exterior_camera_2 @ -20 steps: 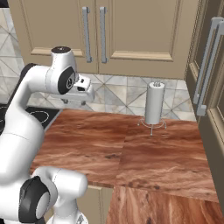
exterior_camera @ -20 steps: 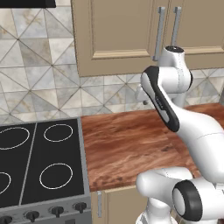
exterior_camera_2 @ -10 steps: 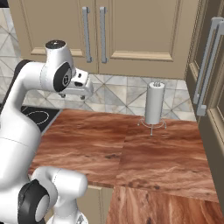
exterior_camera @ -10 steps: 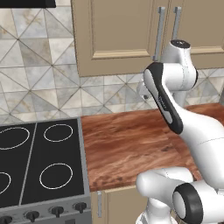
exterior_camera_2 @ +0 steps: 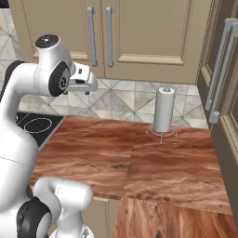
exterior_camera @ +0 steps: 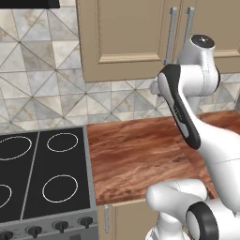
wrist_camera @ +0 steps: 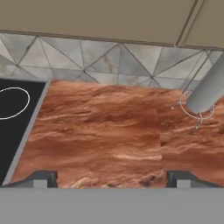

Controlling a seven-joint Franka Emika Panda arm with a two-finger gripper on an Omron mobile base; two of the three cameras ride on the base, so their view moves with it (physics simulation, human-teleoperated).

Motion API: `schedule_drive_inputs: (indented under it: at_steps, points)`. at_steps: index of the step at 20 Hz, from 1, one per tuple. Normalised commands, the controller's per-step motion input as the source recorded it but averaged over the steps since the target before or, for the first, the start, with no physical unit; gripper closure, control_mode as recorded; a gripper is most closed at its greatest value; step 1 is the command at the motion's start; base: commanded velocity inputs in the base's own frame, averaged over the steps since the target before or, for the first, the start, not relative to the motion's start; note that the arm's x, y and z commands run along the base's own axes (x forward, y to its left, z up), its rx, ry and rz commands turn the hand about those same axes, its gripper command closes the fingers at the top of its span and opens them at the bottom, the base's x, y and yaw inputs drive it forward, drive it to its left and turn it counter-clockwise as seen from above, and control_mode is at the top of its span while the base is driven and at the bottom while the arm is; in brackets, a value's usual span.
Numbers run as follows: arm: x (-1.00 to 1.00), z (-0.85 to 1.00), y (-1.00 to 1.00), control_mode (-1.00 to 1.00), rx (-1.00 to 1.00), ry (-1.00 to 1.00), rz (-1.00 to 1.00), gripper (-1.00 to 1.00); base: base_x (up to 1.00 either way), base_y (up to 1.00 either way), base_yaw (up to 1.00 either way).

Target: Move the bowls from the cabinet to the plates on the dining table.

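The cabinet (exterior_camera_2: 139,37) is shut, so I think the bowls are inside, up above the fingers (wrist_camera: 111,178). The fingers are spread wide and hold nothing, facing down at the tabletop (wrist_camera: 105,131). The door handles (exterior_camera_2: 100,36) run up and down, just above the hand.

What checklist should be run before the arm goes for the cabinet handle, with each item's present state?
1. Hand open: ok, tips stand wide apart.
2. Hand holding nothing: ok.
3. Cabinet doors shut, so must be opened first: ok, both shut.
4. Handles free of obstruction: ok.
5. Hand level with handles: not ok, it sits below the doors by the tiles.
6. Bowls inside: cannot tell, doors hide them.
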Motion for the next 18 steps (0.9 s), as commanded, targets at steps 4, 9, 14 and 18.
schedule_drive_inputs:
  at_steps: [4,9,14,18]
  points:
    - [-0.11,0.32,-0.13,-1.0,-0.09,-0.17,0.04,-1.0,0.0,0.0,0.0]
    - [-0.08,0.39,-0.15,-1.0,-0.07,-0.15,0.04,-1.0,0.0,0.0,0.0]
    - [-0.02,0.52,-0.22,-1.0,-0.03,-0.11,0.03,-1.0,0.0,0.0,0.0]
    - [0.0,0.49,-0.22,-1.0,-0.01,-0.1,0.02,-1.0,0.0,0.0,0.0]
